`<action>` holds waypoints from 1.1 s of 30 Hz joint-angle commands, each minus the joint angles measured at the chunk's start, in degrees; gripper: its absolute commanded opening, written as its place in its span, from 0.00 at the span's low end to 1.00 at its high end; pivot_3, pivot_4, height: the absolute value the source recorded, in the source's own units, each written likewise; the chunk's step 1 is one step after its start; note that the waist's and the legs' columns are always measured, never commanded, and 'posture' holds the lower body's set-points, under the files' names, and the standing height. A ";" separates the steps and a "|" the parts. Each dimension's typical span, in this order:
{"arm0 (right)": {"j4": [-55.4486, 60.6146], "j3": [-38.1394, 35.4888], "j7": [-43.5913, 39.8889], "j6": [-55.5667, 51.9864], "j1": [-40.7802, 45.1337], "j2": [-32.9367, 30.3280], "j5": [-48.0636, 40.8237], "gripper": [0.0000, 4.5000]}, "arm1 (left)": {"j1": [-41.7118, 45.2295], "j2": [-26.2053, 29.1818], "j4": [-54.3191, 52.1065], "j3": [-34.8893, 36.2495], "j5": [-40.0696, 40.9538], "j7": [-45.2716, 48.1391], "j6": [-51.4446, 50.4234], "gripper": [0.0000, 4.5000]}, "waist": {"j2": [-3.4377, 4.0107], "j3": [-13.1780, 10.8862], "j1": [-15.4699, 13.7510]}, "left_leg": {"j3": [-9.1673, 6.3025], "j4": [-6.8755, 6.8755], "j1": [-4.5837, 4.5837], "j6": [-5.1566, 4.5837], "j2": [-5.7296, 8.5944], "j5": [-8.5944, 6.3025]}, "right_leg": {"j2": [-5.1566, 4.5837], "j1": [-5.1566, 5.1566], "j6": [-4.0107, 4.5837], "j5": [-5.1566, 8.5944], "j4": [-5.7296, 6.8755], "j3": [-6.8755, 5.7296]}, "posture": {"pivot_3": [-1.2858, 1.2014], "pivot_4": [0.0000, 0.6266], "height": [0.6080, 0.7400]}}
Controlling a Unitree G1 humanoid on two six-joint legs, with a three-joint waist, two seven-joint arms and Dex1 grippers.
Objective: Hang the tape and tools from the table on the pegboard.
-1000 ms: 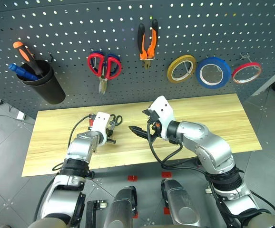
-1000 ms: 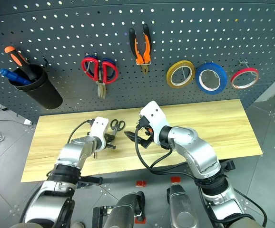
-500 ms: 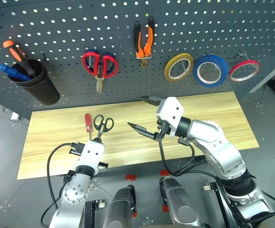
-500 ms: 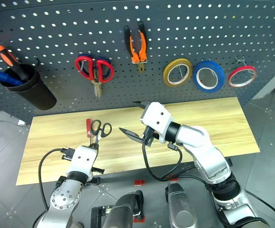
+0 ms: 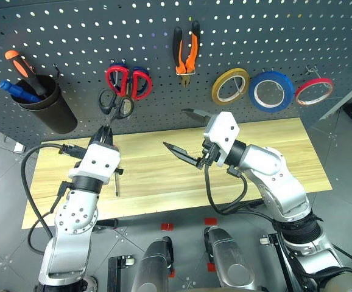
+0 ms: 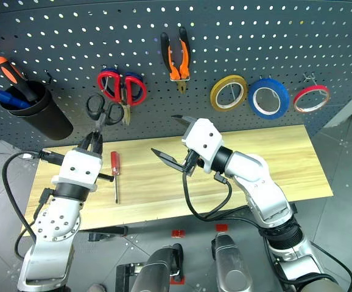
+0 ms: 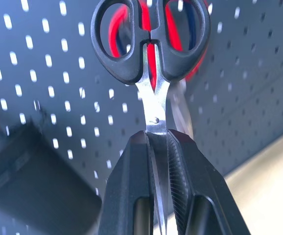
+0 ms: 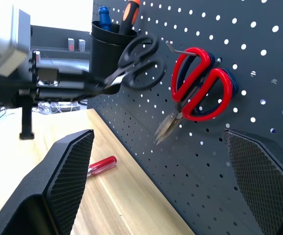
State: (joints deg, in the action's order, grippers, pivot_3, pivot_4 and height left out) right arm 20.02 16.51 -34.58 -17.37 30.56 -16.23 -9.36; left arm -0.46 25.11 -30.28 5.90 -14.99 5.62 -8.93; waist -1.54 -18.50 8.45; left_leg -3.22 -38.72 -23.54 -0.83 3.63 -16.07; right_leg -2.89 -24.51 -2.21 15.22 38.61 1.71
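Note:
My left gripper [image 5: 106, 130] is shut on the blades of the small black-handled scissors [image 5: 116, 104] and holds them handles-up against the pegboard [image 5: 273, 30], just left of the hanging red-handled scissors [image 5: 128, 82]. In the left wrist view the fingers [image 7: 131, 161] pinch the blades below the black loops [image 7: 151, 39]. The slim red-handled screwdriver [image 6: 114, 168] lies on the table [image 5: 273, 146]. The orange-and-black pliers [image 5: 186, 48] and the blue tape [image 5: 272, 91] hang on the board. My right gripper [image 5: 185, 131] hovers open over the table's middle, holding nothing.
A yellow tape ring [image 5: 231, 86] and a thin red ring [image 5: 314, 90] hang beside the blue tape. A black cup [image 5: 48, 106] at the board's left holds an orange-and-black screwdriver. A hook [image 8: 176, 49] carries the red scissors.
My left arm has lifted the black scissors from the table up to the pegboard. The right gripper has risen a little and tilted up, still open.

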 commanded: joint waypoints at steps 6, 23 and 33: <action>1.14 -1.48 1.39 1.45 1.15 1.31 0.43 1.00 | 3.82 0.48 -0.57 -0.45 -2.73 1.28 1.15 0.03 | 0.00 0.00 0.00 | -0.02 -0.02 0.00 0.00 -0.01 0.00 | 0.00 -0.01 0.00 0.00 0.06 -0.03 | 0.40 0.51 1.00; -1.96 -2.84 1.22 1.41 3.74 3.37 0.49 1.00 | 13.64 -1.63 10.13 -2.25 -4.34 0.73 -1.96 0.03 | -0.01 -0.01 0.10 | -0.01 -0.09 0.00 0.00 0.00 0.01 | 0.01 -0.05 0.00 0.00 0.20 -0.04 | 0.41 0.51 1.00; -2.11 -2.06 1.37 1.56 3.65 4.21 1.22 1.00 | 17.20 -4.95 17.47 -2.90 -1.63 1.43 -6.44 0.20 | -0.01 0.00 0.05 | -0.01 -0.12 0.00 0.02 -0.01 0.02 | 0.00 -0.07 0.01 -0.01 0.26 -0.11 | 0.41 0.51 1.00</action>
State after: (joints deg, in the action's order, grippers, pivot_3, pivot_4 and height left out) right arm 15.99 14.64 -33.57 -16.94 33.38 -12.44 -7.95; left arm 16.86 20.86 -13.10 3.04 -17.78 6.72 -14.31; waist -1.55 -18.51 8.50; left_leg -3.23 -38.85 -23.54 -0.81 3.62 -16.05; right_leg -2.89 -24.57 -2.21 15.21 38.87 1.61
